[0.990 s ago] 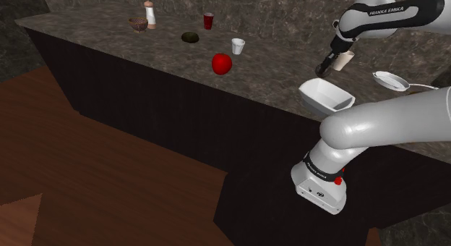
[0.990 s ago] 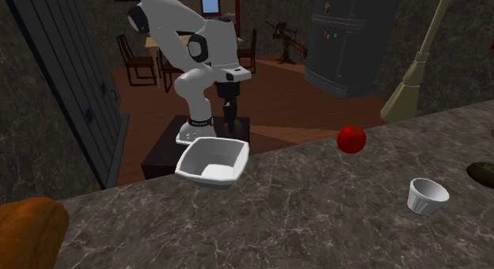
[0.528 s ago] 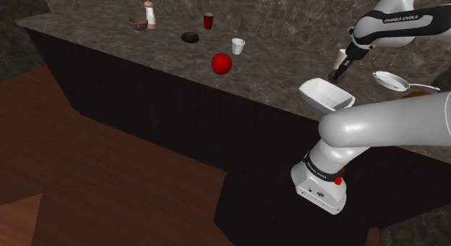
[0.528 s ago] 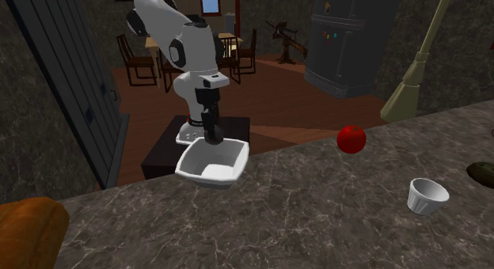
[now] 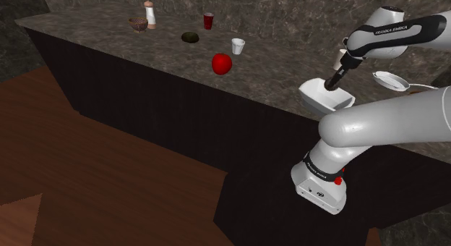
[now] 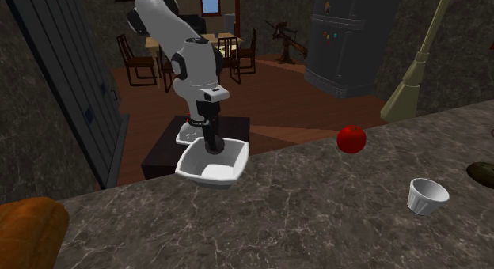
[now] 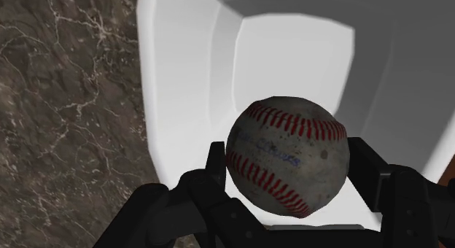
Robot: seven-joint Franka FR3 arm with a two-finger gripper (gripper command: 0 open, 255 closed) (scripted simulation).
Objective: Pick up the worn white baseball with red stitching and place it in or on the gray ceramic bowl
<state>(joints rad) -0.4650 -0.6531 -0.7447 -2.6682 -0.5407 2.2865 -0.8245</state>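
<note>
Single arm at a dark marbled stone bench [image 6: 317,216]. The all-black two-finger hand [image 7: 289,166] is closed on the worn white baseball with red stitching and faint blue lettering [image 7: 286,153]: in the wrist view one finger presses each side of the ball, which hangs over the pale hollow of the white, square-sided bowl with rounded corners [image 7: 182,79]. In the second exterior view the hand points steeply down, its tip above the bowl's rim and over the hollow. In the shoulder view the bowl stands near the bench's front edge, beside the arm's lower white links, with a white shallow dish with a handle [image 5: 390,80] behind it. Further along the bench toward the shoulder view's left lie a glossy red round object [image 5: 222,63] close to the front edge, a small white cup [image 5: 238,45] just behind it, a dark flat lump [image 5: 190,37] and a dark red tumbler [image 5: 209,21], all well apart from the bowl.
</note>
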